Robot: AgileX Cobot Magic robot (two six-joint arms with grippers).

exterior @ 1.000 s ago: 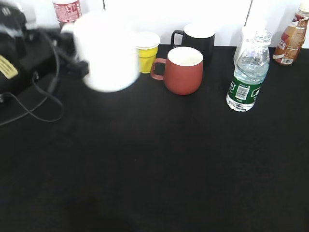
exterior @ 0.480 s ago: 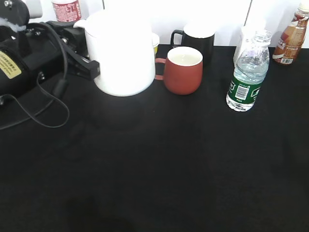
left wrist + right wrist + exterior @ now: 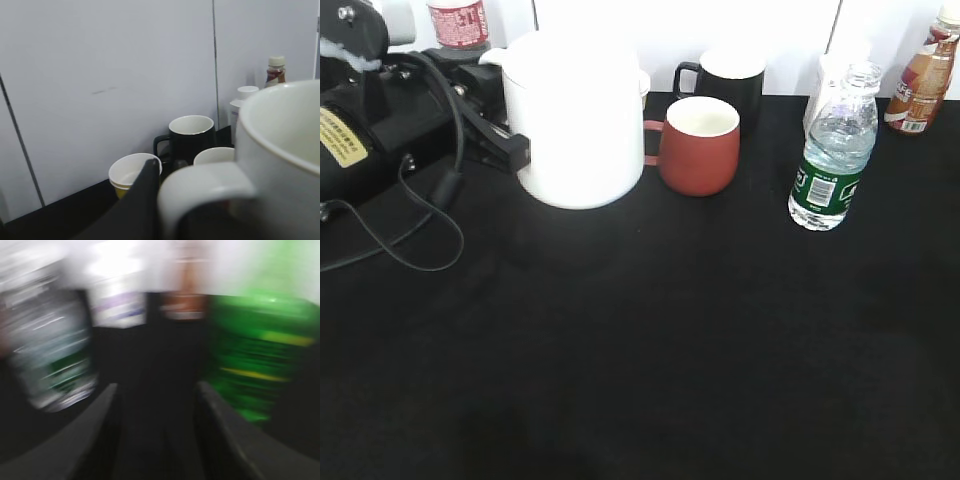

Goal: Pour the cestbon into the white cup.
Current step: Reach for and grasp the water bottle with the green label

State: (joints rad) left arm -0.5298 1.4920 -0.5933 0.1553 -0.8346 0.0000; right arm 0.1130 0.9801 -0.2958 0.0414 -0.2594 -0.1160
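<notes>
Left gripper (image 3: 510, 150) clamps the white cup (image 3: 582, 120) by its handle side, cup upright at the left of the black table (image 3: 640, 340).

To do this step well, I judge the cup should settle flat, mouth up, clear of the red-brown mug (image 3: 700, 145) just beside it. The cestbon (image 3: 832, 150) stands well apart to the right, long axis vertical, open neck pointing up. The right gripper (image 3: 157, 400) shows spread fingers holding nothing, its view blurred.

The white cup is held above the tabletop (image 3: 650, 350), left of the red mug (image 3: 699, 145), the black mug (image 3: 725, 80) behind it, and the cestbon (image 3: 834, 150) well apart at right.
</notes>
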